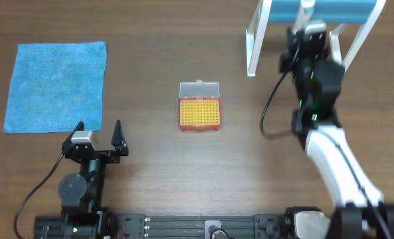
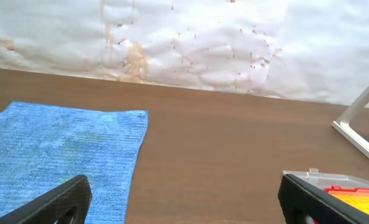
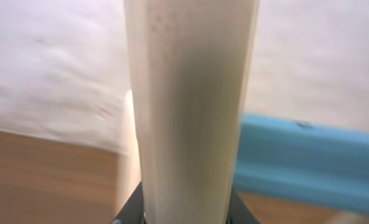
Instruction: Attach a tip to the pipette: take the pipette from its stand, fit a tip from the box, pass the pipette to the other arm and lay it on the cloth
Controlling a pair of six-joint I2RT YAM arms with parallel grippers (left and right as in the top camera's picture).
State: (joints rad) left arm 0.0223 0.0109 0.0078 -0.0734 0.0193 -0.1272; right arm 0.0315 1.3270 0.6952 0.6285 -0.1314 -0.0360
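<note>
- Work surface: a brown wood-grain table (image 1: 183, 172), smooth and matte. A black mounting rail (image 1: 177, 224) runs along its near edge and carries both arm bases.
- Left gripper (image 1: 99, 126): stands at the near left, just short of the cloth's near edge. Its black fingers (image 1: 117, 131) are spread wide apart with nothing between them.
- Tip box (image 1: 199, 113): sits at mid-table, well apart from both grippers. It is a rectangular orange tray filled with a grid of yellow tips. Its clear lid (image 1: 199, 88) is folded back on the far side.
- Cloth (image 1: 56, 86): lies flat at the far left. It is a blue, roughly square woven fabric with a fine ribbed texture.
- Right gripper (image 1: 307, 32): reaches to the far right, at the stand.
- Pipette (image 3: 190, 112): a smooth, cream-coloured cylindrical body, upright at the stand. It sits directly between the right fingers, which are clamped against its two sides.
- Stand (image 1: 255, 46): a white slanted frame with a light blue crossbar (image 1: 329, 10) on top, at the far right edge.
- Room: behind the table's far edge hangs a white crinkled sheet (image 2: 190, 43) speckled with brown stains.
</note>
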